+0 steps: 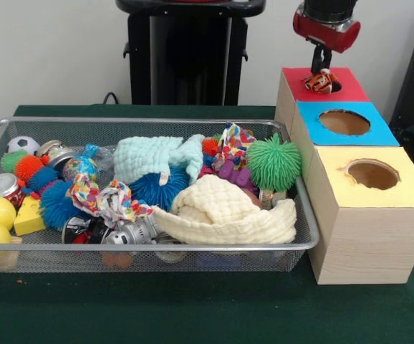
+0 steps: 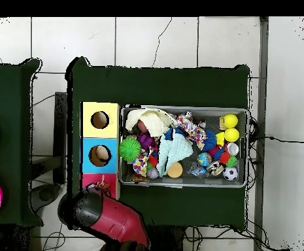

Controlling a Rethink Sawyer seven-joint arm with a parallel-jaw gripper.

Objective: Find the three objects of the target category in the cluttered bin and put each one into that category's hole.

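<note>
Front view: gripper [image 1: 321, 72] at 1 o'clock, pinching striped tiger toy [image 1: 320, 82] over red box's hole [image 1: 336, 86]. Step: drop-off. Next: release, then return to bin [image 1: 193, 247] at 8 o'clock.

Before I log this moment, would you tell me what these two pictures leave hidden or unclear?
- The tool: in the front view the striped plush toy hides its tips, and in the overhead view the arm covers it, so open or shut is unclear.
- The red box's hole: mostly hidden by that toy in front, by the arm overhead.
- The bin's contents: the cream cloth and mint cloth cover much.
</note>
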